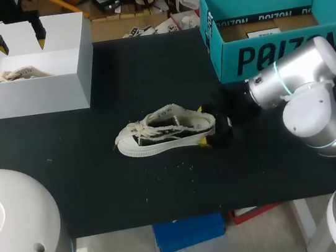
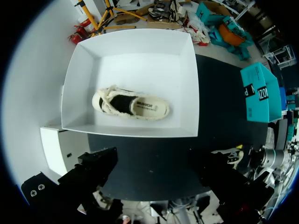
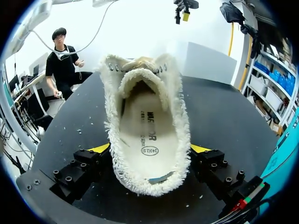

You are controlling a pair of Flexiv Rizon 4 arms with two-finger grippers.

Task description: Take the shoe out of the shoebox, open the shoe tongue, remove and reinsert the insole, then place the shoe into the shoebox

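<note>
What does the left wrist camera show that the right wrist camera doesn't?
Of the two wrist views, only the left: a second shoe lying inside the white box. Only the right of the two: the insole seated in the table shoe, whose heel sits gripped between the fingers of the right end effector. Both: the white box and the black table.

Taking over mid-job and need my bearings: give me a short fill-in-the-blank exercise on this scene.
The right gripper holds the shoe on the table by its ___.
The left gripper hangs, open, over a box coloured ___.
The second shoe lies ___ that box.
Missing words: heel; white; inside.
</note>
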